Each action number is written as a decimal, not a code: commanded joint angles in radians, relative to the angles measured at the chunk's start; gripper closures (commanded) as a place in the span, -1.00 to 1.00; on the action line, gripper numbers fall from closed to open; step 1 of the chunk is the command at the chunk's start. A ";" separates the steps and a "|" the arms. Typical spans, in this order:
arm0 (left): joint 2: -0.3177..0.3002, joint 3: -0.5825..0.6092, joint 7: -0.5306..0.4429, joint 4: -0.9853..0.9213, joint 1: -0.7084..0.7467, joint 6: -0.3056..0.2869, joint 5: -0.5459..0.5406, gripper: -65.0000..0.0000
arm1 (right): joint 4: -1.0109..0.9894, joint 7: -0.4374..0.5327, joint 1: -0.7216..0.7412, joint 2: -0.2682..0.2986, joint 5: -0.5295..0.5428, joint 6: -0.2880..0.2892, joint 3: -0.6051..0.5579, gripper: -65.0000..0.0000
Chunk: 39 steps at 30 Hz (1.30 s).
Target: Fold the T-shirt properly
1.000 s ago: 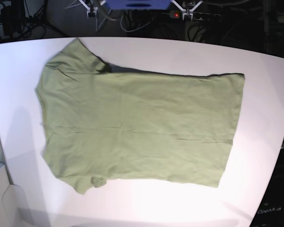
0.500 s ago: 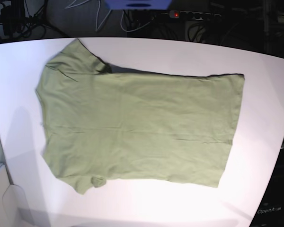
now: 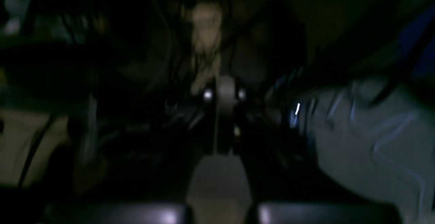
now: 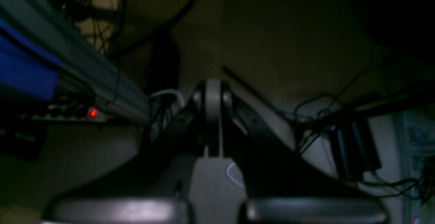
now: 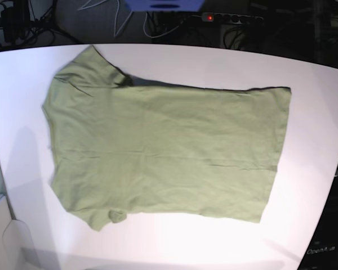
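The olive-green T-shirt (image 5: 163, 154) lies spread flat on the white table (image 5: 310, 101) in the base view. Its collar and sleeves point left and its hem points right. The lower sleeve (image 5: 104, 216) is partly tucked under. Neither gripper shows in the base view. In the left wrist view my left gripper (image 3: 222, 96) is shut with nothing between its fingers, against a dark, blurred background. The right wrist view shows my right gripper (image 4: 213, 93) shut and empty as well, away from the shirt.
Behind the table's far edge are dark cables and a power strip with a red light (image 5: 209, 17). A blue frame part (image 5: 163, 4) sits at the top centre. A blue and grey rail (image 4: 51, 64) runs past the right gripper.
Both gripper tips, seen a second ago at the top edge of the base view, have drawn back out of it. The T-shirt has not moved.
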 commanded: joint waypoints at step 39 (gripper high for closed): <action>-0.163 -0.488 1.250 1.694 0.380 -0.003 -0.440 0.41 | 1.576 -1.535 -0.229 0.105 0.895 0.459 0.205 -0.04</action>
